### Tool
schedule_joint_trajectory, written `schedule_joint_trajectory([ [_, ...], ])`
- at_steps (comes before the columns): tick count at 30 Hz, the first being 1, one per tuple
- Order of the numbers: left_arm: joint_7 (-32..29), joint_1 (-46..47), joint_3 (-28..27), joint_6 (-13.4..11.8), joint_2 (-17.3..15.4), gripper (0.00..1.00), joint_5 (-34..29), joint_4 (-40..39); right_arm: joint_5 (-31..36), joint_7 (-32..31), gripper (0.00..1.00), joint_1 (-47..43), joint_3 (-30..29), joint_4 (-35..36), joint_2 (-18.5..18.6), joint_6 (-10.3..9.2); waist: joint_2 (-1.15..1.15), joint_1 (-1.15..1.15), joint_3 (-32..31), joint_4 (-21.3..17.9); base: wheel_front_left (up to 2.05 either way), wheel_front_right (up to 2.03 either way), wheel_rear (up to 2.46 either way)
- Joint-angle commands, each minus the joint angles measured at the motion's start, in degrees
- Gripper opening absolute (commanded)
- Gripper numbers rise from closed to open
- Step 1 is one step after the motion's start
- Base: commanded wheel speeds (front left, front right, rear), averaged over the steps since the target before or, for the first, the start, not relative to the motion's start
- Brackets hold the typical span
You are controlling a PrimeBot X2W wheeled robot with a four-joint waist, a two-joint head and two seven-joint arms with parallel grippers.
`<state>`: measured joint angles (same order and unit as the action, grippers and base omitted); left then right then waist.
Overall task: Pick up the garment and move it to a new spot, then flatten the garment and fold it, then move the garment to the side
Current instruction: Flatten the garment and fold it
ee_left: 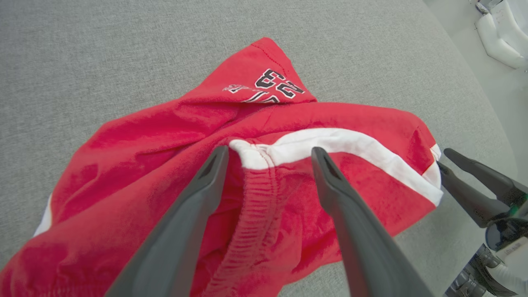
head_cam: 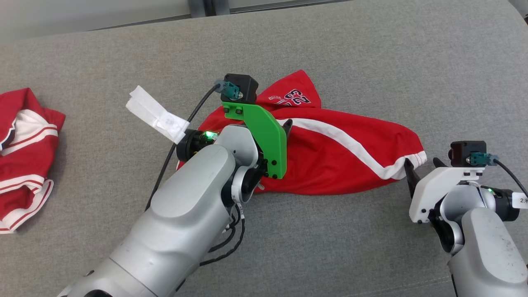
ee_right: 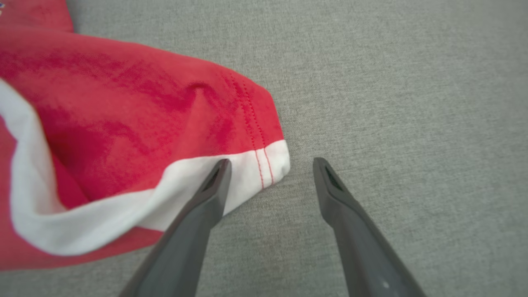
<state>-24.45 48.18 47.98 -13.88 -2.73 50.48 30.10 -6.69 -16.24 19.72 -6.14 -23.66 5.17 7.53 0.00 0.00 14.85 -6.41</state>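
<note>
The left gripper [ee_left: 268,154], jaws apart, hangs over the red garment [head_cam: 338,161]; the right gripper [ee_right: 270,165], jaws apart, is at its 4 o'clock corner.

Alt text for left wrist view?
Open left gripper over a crumpled red garment with white trim, fingers either side of its waistband, on a grey surface. The right gripper, open, is at the garment's right-hand edge.

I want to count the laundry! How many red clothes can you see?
2. One red garment lies crumpled in the middle of the grey surface. A second red garment sits at the far left, partly cut off.
</note>
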Motion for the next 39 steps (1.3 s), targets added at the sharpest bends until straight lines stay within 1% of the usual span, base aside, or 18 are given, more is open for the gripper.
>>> schedule_joint_trajectory([
  [1, 0.4, 1.2, 0.4, -0.2, -0.3, 1.0, 1.0, 0.5, -0.7, 0.5, 1.0, 0.9, 0.5, -0.9, 0.2, -0.08, 0.0, 0.0, 0.1, 0.0, 0.0, 0.0, 0.0],
  [5, 1.0, 2.0, 1.8, -0.7, -0.3, 1.0, 2.0, 1.6, -0.1, 0.8, 1.0, 2.0, 0.3, -3.6, 0.9, -0.09, 0.0, 0.0, 0.5, 0.0, 0.0, 0.0, 0.0],
  [16, 2.8, 4.2, 4.5, -1.3, -0.3, 1.0, 5.3, 4.5, 1.1, 2.7, 1.0, 4.3, 0.0, -8.1, 0.1, -0.09, 0.0, 0.0, 1.1, -0.3, 0.0, 0.0, 0.0],
  [17, 2.9, 4.4, 4.7, -1.4, -0.3, 0.91, 5.5, 4.7, 1.2, 2.8, 1.0, 4.3, 0.1, -8.4, 0.1, -0.09, 0.0, 0.0, 1.1, -0.4, 0.0, 0.0, 0.0],
  [19, 2.5, 4.5, 5.2, -1.3, -0.3, 0.42, 5.9, 5.1, 1.1, 2.9, 1.0, 4.3, 0.2, -9.0, 0.1, -0.09, 0.0, 0.0, 1.1, -0.3, 0.0, 0.0, 0.0],
  [20, 2.4, 4.5, 5.4, -1.3, -0.3, 0.27, 6.1, 5.3, 1.0, 2.8, 1.0, 4.3, 0.3, -9.2, 0.2, -0.09, 0.0, 0.0, 1.1, -0.2, 0.0, 0.0, 0.0],
  [21, 2.0, 4.5, 5.8, -1.2, -0.3, 0.0, 6.3, 5.5, 0.8, 2.8, 0.91, 4.3, 0.4, -9.4, 0.2, -0.09, 0.0, 0.0, 1.1, -0.1, 0.0, 0.0, 0.0],
  [22, 1.8, 4.4, 6.2, -1.0, -0.3, 0.0, 6.6, 5.6, 0.7, 2.8, 0.8, 4.3, 0.4, -9.5, 0.3, -0.09, 0.0, 0.0, 1.1, -0.1, 0.0, 0.0, 0.0],
  [23, 1.5, 4.3, 6.5, -0.9, -0.3, 0.0, 6.8, 5.7, 0.6, 2.8, 0.38, 4.3, 0.6, -9.6, 0.3, -0.09, 0.0, 0.0, 1.1, 0.0, 0.0, 0.0, 0.0],
  [24, 2.2, 4.4, 6.6, -0.8, -0.3, 0.0, 6.8, 5.5, 0.5, 2.7, 0.22, 4.3, 0.7, -9.7, 0.3, -0.09, 0.0, 0.0, 1.1, 0.0, 0.0, 0.0, 0.0],
  [25, 3.2, 4.8, 6.5, -0.8, -0.3, 0.0, 6.7, 5.5, 0.3, 3.0, 0.0, 4.4, 1.0, -9.6, 0.3, -0.09, 0.0, 0.0, 1.1, 0.1, 0.0, 0.0, 0.0],
  [31, 11.7, 6.0, 5.5, 0.1, -0.3, 0.0, 6.1, 5.1, -1.9, 5.9, 0.0, 4.6, 2.3, -7.6, 0.5, -0.09, 0.0, 0.0, 0.3, 0.6, 0.0, 0.0, 0.0],
  [34, 14.3, 6.2, 5.6, 0.7, -0.3, 0.0, 6.8, 5.2, -3.4, 7.4, 0.0, 4.1, 2.7, -6.1, 1.0, -0.09, 0.0, 0.0, -0.2, 0.9, 0.0, 0.0, 0.0],
  [39, 18.8, 6.8, 5.6, 2.0, -0.3, 0.0, 8.0, 4.0, -10.3, 11.0, 0.0, 4.2, 2.8, -0.5, 1.0, -0.09, 0.0, 0.0, -1.0, 1.4, 0.0, 0.0, 0.0],
])
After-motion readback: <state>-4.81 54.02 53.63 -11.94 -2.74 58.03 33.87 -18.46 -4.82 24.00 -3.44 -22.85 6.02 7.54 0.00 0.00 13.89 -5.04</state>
